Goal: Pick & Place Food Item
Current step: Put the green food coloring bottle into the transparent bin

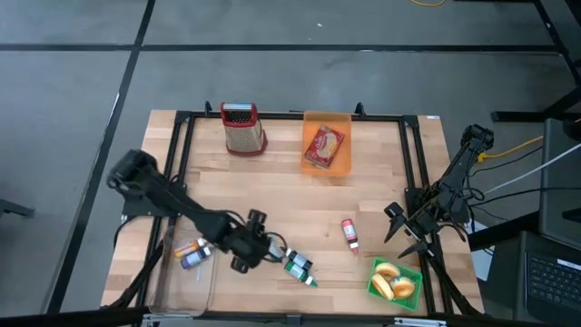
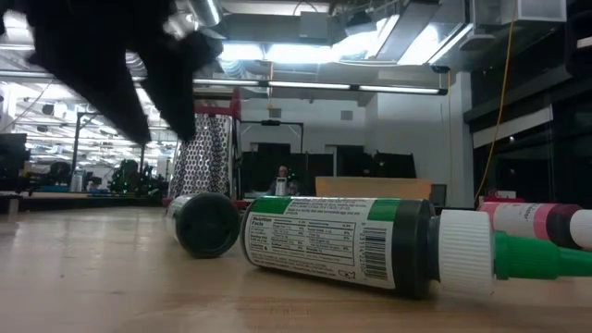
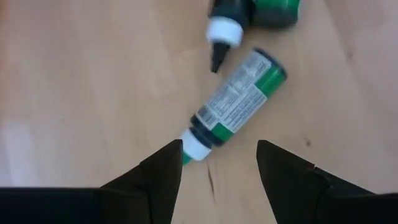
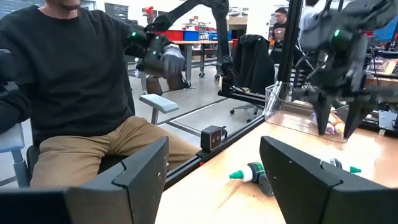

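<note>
A green bottle (image 2: pixel 342 242) lies on its side on the table (image 2: pixel 111 287), white cap pointing right. A second bottle (image 2: pixel 205 222) lies behind it. A dark gripper (image 2: pixel 120 55) hangs above.

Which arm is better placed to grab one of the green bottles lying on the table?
Left. Its open tool hovers right over the green bottles, fingers either side of one bottle's cap. The right tool waits open at the table's right edge, well away from them.

green-and-white bottles (image 1: pixel 298 265) lying on tan wood table (image 1: pixel 272 182); red grater (image 1: pixel 241 127) sitting by orange tray (image 1: pixel 328 145); green plate (image 1: pixel 396 280) showing
</note>
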`<state>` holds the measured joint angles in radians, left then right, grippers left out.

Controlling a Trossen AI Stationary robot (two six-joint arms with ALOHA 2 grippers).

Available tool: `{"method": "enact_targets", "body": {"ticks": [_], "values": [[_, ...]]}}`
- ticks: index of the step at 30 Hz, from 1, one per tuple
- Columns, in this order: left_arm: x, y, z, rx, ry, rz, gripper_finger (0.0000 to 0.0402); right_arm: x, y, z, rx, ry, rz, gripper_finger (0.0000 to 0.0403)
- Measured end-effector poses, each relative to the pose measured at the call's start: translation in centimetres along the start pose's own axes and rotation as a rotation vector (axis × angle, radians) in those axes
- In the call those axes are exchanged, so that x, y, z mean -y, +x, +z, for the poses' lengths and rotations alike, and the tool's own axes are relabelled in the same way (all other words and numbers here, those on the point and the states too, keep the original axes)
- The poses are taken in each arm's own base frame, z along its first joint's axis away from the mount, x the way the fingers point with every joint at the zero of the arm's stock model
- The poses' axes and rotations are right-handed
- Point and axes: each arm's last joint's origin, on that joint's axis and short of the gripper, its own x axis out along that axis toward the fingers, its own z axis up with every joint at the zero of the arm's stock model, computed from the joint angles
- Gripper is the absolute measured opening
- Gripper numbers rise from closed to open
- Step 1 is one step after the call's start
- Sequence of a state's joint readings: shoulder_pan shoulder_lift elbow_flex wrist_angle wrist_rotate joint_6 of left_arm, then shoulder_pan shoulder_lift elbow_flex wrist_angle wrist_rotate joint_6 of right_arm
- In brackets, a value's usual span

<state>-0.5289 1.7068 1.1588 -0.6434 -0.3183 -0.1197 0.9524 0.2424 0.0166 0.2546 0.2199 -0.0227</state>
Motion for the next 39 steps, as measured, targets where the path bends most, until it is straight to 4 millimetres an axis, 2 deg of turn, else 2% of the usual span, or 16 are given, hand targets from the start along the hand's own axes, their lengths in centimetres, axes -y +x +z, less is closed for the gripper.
{"method": "enact_targets", "body": {"ticks": [4,9,18,27,30,32,36,39], "values": [[0.3,2.6,0.9,-0.057,0.108,0.006,0.0202,0.0,0.0,0.0,0.0,0.0,0.0,0.0256],[0.6,4.2,2.0,-0.088,0.195,-0.005,0.0203,0.0,0.0,0.0,0.0,0.0,0.0,0.0256],[0.6,6.2,1.6,-0.169,0.202,-0.067,0.0191,0.0,0.0,0.0,0.0,0.01,0.0,0.0256],[0.8,6.8,1.5,-0.19,0.115,-0.079,0.0159,0.0,0.0,0.0,-0.001,0.012,0.001,0.0256],[0.6,6.2,1.4,-0.198,0.082,-0.082,0.0137,0.0,0.0,0.0,-0.001,0.012,0.001,0.0256],[0.3,5.0,1.4,-0.203,0.059,-0.079,0.0127,0.0,0.0,0.0,-0.001,0.012,0.001,0.0256],[-0.6,1.3,1.6,-0.169,-0.009,-0.07,0.0126,0.0,0.0,0.0,-0.001,0.011,0.001,0.0256],[-1.2,-2.3,1.5,-0.108,-0.089,-0.075,0.0128,0.0,0.0,0.0,-0.001,0.012,0.001,0.0256]]}}
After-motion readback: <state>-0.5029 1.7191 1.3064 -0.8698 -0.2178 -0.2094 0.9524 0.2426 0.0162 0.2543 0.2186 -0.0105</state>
